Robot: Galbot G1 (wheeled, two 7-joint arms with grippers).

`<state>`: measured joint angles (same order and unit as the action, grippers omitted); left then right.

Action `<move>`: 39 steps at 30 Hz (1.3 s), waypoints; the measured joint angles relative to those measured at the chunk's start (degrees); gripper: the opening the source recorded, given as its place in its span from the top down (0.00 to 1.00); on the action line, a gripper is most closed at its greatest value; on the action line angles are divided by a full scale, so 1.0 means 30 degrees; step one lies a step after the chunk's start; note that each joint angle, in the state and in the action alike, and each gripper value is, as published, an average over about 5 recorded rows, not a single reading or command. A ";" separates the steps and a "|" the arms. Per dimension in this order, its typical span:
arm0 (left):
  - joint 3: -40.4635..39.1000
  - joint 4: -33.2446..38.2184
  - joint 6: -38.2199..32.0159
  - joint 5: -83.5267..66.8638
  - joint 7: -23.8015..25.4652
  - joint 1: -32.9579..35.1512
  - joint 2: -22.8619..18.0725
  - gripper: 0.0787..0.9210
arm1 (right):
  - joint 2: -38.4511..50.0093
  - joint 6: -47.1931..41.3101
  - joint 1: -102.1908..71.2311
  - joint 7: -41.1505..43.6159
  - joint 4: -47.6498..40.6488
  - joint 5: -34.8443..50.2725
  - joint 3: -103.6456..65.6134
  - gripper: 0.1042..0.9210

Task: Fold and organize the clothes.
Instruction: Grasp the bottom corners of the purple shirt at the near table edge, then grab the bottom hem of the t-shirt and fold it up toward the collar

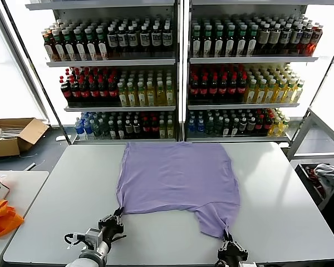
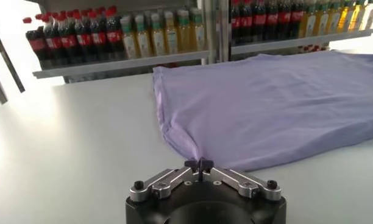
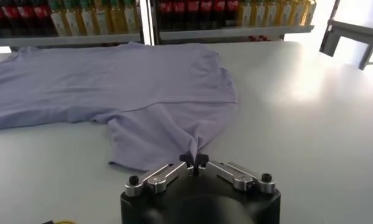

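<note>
In the head view, the lavender T-shirt (image 1: 178, 181) is lying spread flat on the white tabletop (image 1: 278, 194), its far edge reaching toward the drink shelves (image 1: 178, 72) that are standing behind the tabletop. The left gripper (image 1: 118, 213) is sitting at the shirt's near left corner with its jaws pinched together on the fabric edge. The right gripper (image 1: 227, 235) is sitting at the near right, its jaws closed on the tip of a flap of cloth that is hanging out past the shirt's near edge. An orange bag (image 1: 3, 217) is resting on a separate table on the left, and an open cardboard box (image 1: 14, 136) is sitting on the floor beyond it. A grey-white cloth bundle (image 1: 328, 177) is lying off to the right, past the tabletop edge.

In the left wrist view, the left gripper (image 2: 199, 165) is showing its jaws fully together, nipping the corner of the T-shirt (image 2: 278, 103) where the side hem is running down to a point. The cloth is fanning out away from the jaws, lying flat on the tabletop (image 2: 71, 140).

In the right wrist view, the right gripper (image 3: 194, 161) is likewise holding its jaws tight together on a gathered point of the T-shirt (image 3: 144, 91). The fabric is puckering slightly at the pinch, and the rest is lying flat on the tabletop (image 3: 308, 115).
</note>
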<state>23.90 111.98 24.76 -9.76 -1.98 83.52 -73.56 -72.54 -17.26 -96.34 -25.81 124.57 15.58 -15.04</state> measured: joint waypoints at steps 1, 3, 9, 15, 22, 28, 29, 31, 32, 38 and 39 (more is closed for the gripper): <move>-0.0017 0.0043 -0.0046 0.0029 0.0014 0.0004 -0.0035 0.99 | -0.0035 0.0143 0.0054 0.0094 0.0009 -0.0096 -0.0045 0.98; -0.0036 0.0120 -0.0153 0.0070 0.0047 -0.0004 -0.0121 0.99 | -0.0120 0.0416 0.0181 0.0277 0.0014 -0.0269 -0.0154 0.98; 0.0103 0.0336 -0.0812 -0.0027 -0.0081 -0.0311 -0.0388 0.99 | -0.0354 0.1046 0.0772 0.0789 0.0025 -0.0611 -0.0576 0.98; 0.0159 0.0514 -0.1584 -0.0410 -0.0396 -0.0937 -0.0453 0.99 | -0.0404 0.1426 0.1813 0.1300 -0.0268 -0.0589 -0.1070 0.98; 0.0016 -0.0021 -0.2591 -0.1269 -0.0734 -0.2036 -0.0269 0.99 | -0.0357 0.1556 0.3793 0.1678 -0.1233 -0.0222 -0.1346 0.98; -0.0204 -0.0879 -0.3022 -0.2081 -0.0882 -0.3390 -0.0004 0.99 | -0.0476 0.1459 0.5887 0.2016 -0.2581 0.0259 -0.1339 0.98; -0.0249 -0.1051 -0.3056 -0.2228 -0.0902 -0.3628 0.0014 0.99 | -0.0476 0.1416 0.6229 0.2041 -0.2824 0.0365 -0.1342 0.98; -0.0325 -0.1424 -0.3115 -0.2571 -0.0947 -0.4114 0.0016 0.99 | -0.0438 0.1312 0.6918 0.2084 -0.3319 0.0577 -0.1330 0.98; -0.0354 -0.1616 -0.3144 -0.2755 -0.0973 -0.4357 0.0013 0.99 | -0.0406 0.1253 0.7252 0.2119 -0.3553 0.0677 -0.1311 0.98; -0.0568 -0.2697 -0.3177 -0.3648 -0.1079 -0.5682 -0.0002 0.99 | -0.0206 0.0840 0.9080 0.2435 -0.4856 0.1234 -0.1094 0.98; -0.0615 -0.2866 -0.3150 -0.3750 -0.1103 -0.5878 -0.0003 0.99 | -0.0185 0.0765 0.9351 0.2464 -0.5061 0.1321 -0.1045 0.98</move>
<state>22.06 103.38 15.31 -21.01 -5.29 65.88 -73.57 -73.10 -14.96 -68.29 -18.42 109.39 19.54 -18.17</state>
